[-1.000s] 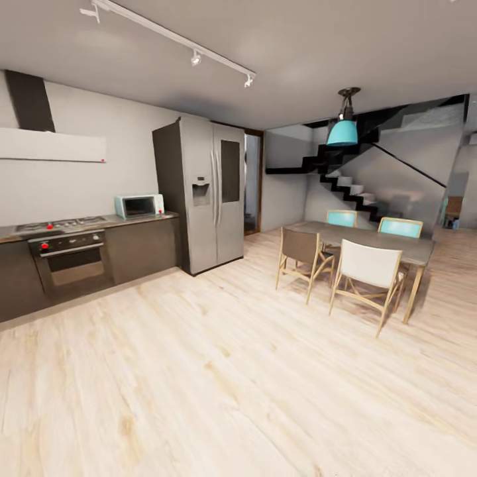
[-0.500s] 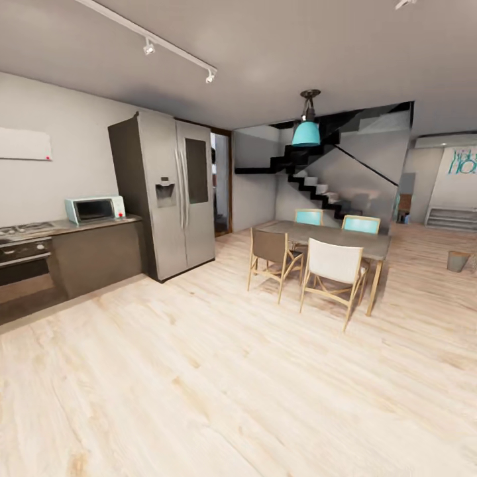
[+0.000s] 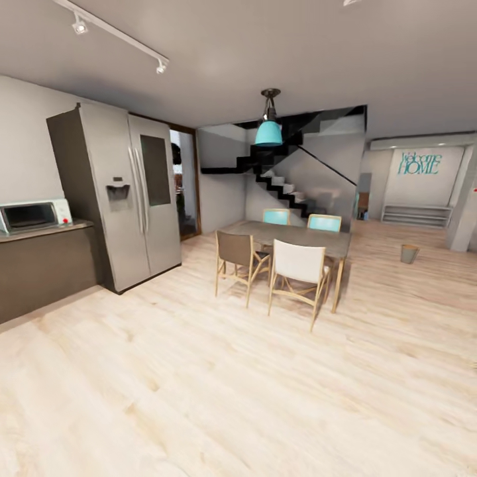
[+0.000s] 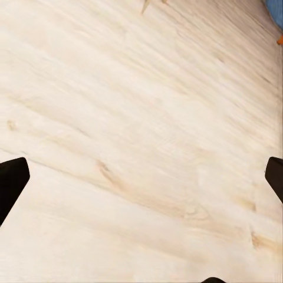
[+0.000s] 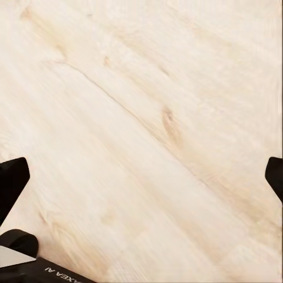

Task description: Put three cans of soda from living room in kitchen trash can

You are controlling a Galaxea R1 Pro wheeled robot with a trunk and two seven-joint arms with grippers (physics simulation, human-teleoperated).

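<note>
bin (image 3: 409,254) on wood floor (image 3: 218,384), far right, well past dining table (image 3: 291,234) w/ 4 chairs | fridge (image 3: 119,195) left, microwave (image 3: 30,215) on counter beside it | stairs behind table | L gripper (image 4: 141,180) fingers wide, nothing held, over floor | R gripper (image 5: 141,177) same, wide & empty
</note>
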